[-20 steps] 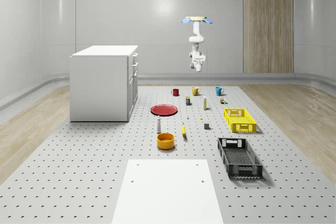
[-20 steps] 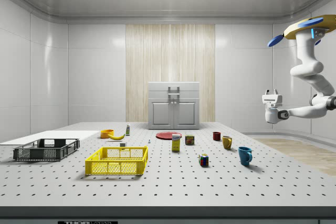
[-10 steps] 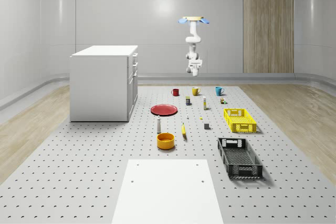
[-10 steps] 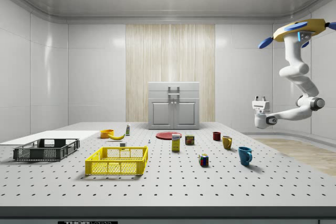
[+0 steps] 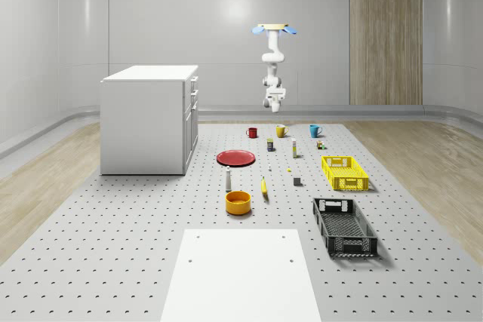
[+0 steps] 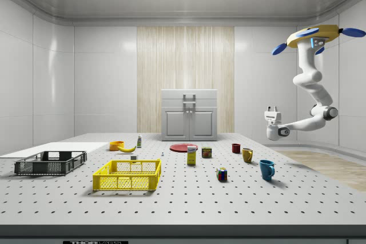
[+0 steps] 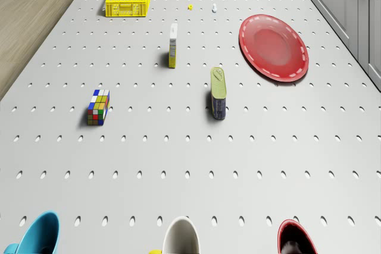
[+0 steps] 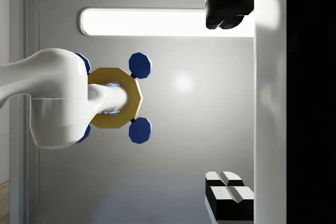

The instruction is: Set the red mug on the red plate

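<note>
1. Here the drone (image 6: 313, 35) hovers high in the air beyond the far end of the tabletop (image 5: 151, 231), at the side view's right.
2. Its arm hangs down and bends toward the tabletop, with the end effector (image 6: 271, 110) pointing up, well above the mugs.
3. The fingers (image 8: 227, 6) stand spread apart with nothing between them.
4. The red mug (image 5: 252, 132) stands on the tabletop at its far end, beside a yellow mug (image 5: 281, 131) and a blue mug (image 5: 315, 130).
5. The red plate (image 5: 236, 157) lies nearer than the red mug, apart from it, close to the white cabinet (image 5: 149, 118).
</note>
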### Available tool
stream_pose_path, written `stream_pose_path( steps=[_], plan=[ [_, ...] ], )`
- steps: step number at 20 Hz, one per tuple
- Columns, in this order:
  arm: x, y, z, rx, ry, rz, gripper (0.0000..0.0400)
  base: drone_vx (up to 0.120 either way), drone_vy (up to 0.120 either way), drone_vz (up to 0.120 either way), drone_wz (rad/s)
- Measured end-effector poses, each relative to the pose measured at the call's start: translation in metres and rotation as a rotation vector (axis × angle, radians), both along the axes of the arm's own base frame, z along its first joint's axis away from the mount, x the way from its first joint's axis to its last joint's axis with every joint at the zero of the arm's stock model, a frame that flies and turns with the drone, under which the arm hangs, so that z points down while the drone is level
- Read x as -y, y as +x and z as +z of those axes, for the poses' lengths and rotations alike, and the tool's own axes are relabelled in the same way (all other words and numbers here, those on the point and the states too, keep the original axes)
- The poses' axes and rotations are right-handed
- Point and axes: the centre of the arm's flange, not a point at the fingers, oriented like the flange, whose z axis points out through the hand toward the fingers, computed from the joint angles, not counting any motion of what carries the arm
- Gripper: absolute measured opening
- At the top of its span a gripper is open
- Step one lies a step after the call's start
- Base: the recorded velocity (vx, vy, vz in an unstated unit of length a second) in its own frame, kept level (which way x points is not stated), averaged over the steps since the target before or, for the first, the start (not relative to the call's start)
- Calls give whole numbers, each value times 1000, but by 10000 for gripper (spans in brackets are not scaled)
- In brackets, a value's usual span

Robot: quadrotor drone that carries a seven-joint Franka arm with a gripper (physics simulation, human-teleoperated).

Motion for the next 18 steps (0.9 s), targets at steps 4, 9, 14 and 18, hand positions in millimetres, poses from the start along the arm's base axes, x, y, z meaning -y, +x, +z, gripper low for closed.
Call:
stream_pose_path(
  steps=[4, 9, 14, 18],
  plan=[
    [0, 0, 1, 3, 0, 0, 400, 120, -120, 0, 0],
    [0, -1, 1, 7, -1, 0, 400, 120, -120, 0, 0],
    [0, -1, 1, 11, -2, 0, 400, 120, -120, 0, 0],
    [0, -1, 1, 14, -4, 0, 400, 120, -120, 0, 0]
  ],
)
